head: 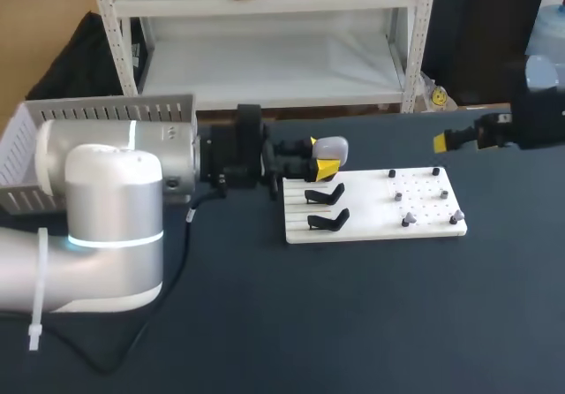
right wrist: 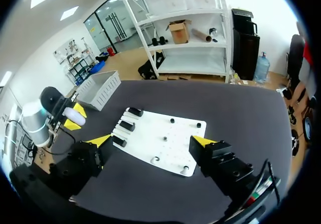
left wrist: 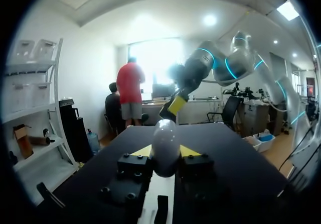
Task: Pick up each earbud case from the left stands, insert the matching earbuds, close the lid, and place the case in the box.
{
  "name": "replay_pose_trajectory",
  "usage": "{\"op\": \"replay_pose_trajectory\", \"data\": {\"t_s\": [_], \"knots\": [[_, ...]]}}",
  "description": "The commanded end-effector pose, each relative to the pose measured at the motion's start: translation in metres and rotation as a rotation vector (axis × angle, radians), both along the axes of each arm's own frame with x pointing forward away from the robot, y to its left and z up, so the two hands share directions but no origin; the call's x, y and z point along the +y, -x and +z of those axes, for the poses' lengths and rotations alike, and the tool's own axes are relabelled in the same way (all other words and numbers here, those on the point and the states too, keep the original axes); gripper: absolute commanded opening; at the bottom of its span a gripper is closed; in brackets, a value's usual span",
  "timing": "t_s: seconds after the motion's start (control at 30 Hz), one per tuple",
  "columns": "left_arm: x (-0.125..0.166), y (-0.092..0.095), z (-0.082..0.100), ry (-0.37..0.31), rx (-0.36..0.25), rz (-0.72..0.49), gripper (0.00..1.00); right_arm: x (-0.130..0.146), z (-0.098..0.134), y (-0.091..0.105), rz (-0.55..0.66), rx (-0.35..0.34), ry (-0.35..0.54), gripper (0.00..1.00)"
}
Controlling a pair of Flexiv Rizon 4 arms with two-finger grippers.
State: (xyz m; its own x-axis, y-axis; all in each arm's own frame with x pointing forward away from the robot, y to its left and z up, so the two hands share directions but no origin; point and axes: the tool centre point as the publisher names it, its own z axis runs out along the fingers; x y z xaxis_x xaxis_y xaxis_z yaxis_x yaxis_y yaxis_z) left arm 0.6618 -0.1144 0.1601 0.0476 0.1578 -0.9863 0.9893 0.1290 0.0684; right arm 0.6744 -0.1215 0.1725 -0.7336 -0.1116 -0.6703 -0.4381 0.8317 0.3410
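Note:
My left gripper (head: 323,166) is shut on a pale grey, egg-shaped earbud case (head: 332,149), held well above the far left part of the white board (head: 371,208). In the left wrist view the case (left wrist: 165,147) stands upright between the two yellow tips, lid closed. Two black stands (head: 325,197) on the board's left side are bare. Small earbuds (head: 407,222) sit on pegs on the board's right half. My right gripper (right wrist: 153,142) is open and holds nothing, high over the board (right wrist: 165,138); the head view shows it (head: 446,140) at the far right edge.
A grey slatted box (head: 106,111) stands at the table's back left, partly behind my left arm; it also shows as the box (right wrist: 98,86) beyond the board in the right wrist view. A black cable (head: 181,261) trails under the left arm.

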Motion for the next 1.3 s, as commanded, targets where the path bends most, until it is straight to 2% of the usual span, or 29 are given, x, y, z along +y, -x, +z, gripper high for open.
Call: {"op": "replay_pose_trajectory", "data": {"t_s": [0.03,0.2,0.43,0.67,0.87,1.1,1.3], "knots": [[-0.012,-0.018,-0.005,-0.012,-0.006,-0.032,0.0,0.016,0.005,0.014,-0.046,-0.004,0.04,1.0],[-0.019,-0.031,-0.006,-0.016,-0.016,-0.062,0.0,0.038,0.009,0.027,-0.033,0.005,0.04,1.0],[-0.03,-0.039,-0.004,-0.005,-0.026,-0.097,0.0,0.068,0.01,0.04,0.01,0.03,0.037,1.0],[-0.037,-0.034,-0.004,0.005,-0.033,-0.123,0.0,0.084,0.01,0.04,0.039,0.04,0.044,1.0],[-0.041,-0.028,-0.009,-0.005,-0.026,-0.132,0.0,0.087,0.012,0.038,0.042,0.041,0.057,1.0],[-0.044,-0.014,-0.006,-0.016,-0.033,-0.12,0.0,0.093,0.009,0.031,0.041,0.054,0.062,1.0],[-0.047,-0.013,-0.006,-0.011,-0.032,-0.121,0.0,0.098,0.006,0.026,0.044,0.069,0.06,1.0]]}}
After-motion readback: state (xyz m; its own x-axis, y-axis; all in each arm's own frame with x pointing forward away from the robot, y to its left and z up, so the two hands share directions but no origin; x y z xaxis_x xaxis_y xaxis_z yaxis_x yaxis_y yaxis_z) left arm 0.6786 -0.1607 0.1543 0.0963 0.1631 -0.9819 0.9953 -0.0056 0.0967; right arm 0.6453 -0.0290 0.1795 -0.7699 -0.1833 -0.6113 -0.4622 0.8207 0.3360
